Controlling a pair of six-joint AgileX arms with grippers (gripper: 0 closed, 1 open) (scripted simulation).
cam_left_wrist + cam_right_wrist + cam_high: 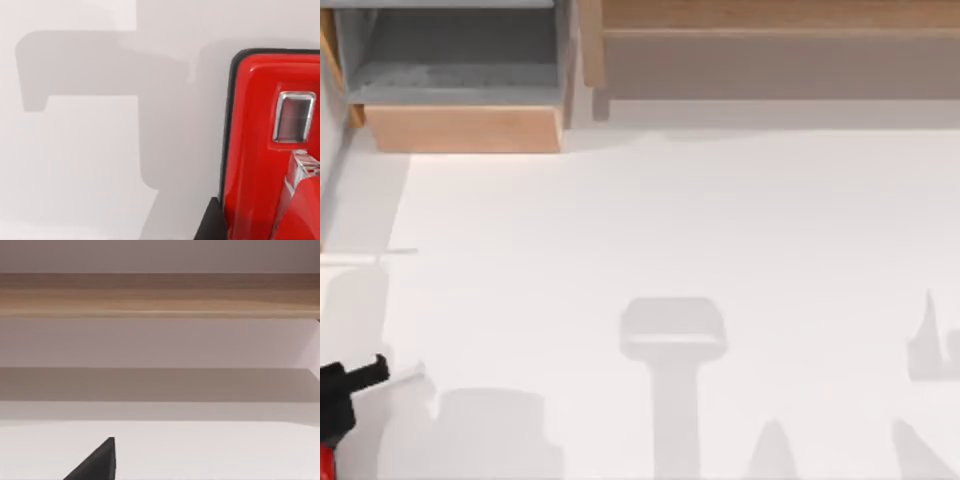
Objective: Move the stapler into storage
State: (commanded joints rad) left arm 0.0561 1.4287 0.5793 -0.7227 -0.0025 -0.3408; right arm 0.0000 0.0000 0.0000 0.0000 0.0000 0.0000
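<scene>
Stapler [260, 150], red with black edge, is at the white table [670, 230], by its near left corner. Left gripper [355, 378] close to it; can't tell its state. Drawer [460, 95] far left, well apart.

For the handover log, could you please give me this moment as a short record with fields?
stapler: red with black edge, at the table's near left corner, seen close in the left wrist view; left gripper close to it, can't tell its state
drawer: far left, open, grey inside, tan front panel
wooden unit: long, along the far edge at right
table: white, arm shadows across it
stapler in drawer: not yet
</scene>
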